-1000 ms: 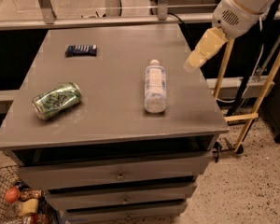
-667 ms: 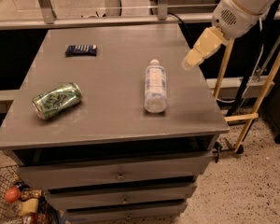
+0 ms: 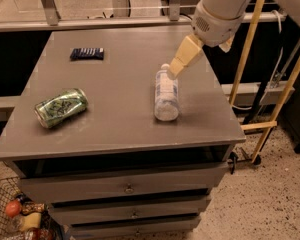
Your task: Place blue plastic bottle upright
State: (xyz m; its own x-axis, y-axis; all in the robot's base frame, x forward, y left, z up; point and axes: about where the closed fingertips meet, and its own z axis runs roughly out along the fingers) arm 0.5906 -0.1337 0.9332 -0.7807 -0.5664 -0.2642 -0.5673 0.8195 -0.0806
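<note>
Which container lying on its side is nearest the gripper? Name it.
The blue plastic bottle, clear with a white cap: the gripper is at its cap end. The green can lies far near the left edge.

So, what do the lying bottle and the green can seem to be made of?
The bottle, lying on its side with the gripper near its cap end, looks like clear thin plastic: see-through body, white cap. The can looks like printed metal, probably aluminium: glossy sheen.
</note>
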